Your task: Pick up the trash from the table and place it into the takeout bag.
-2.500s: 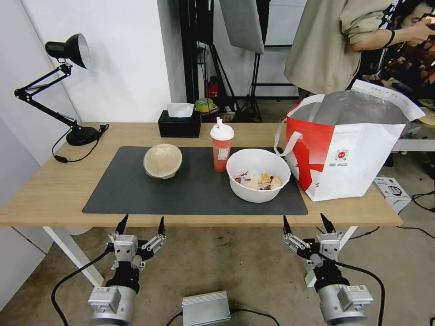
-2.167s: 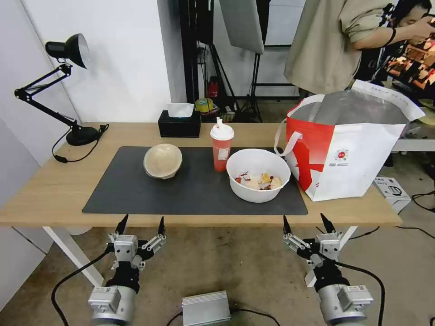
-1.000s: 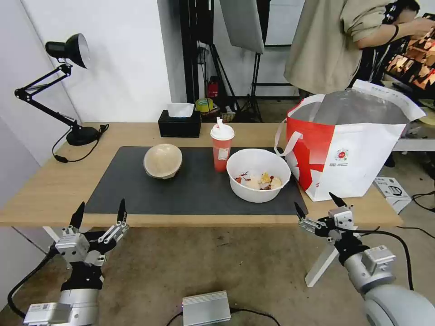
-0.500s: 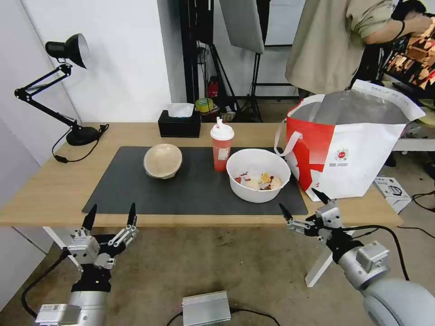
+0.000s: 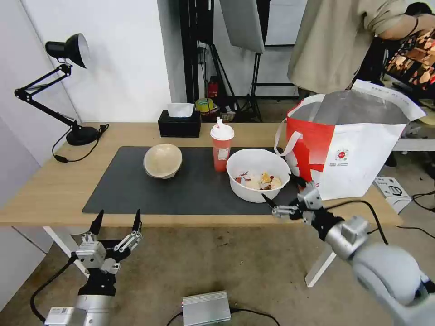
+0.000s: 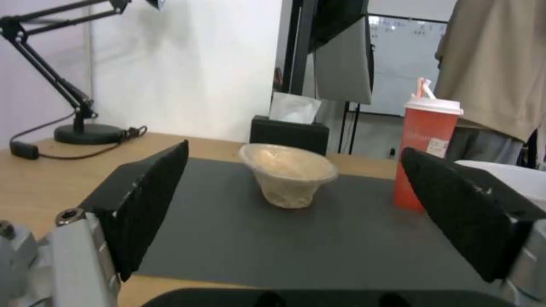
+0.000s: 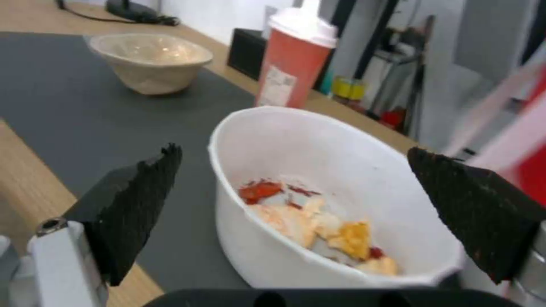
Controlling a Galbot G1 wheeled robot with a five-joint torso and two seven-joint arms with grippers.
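Observation:
On the dark mat of the table stand a tan paper bowl, a red cup with a white lid and a white bowl with food scraps. The red-and-white takeout bag stands open at the table's right end. My right gripper is open at the white bowl's near right side, its jaws spread less wide than the bowl. My left gripper hangs open in front of the table's front edge, facing the tan bowl and the cup.
A black desk lamp stands at the far left corner and a black tissue box behind the cup. A silver box lies on the floor in front. A person stands behind the bag.
My right arm has risen from in front of the table edge and moved forward and left to the white bowl. My left arm swung out left, then drifted slightly back right, staying in front of the table.

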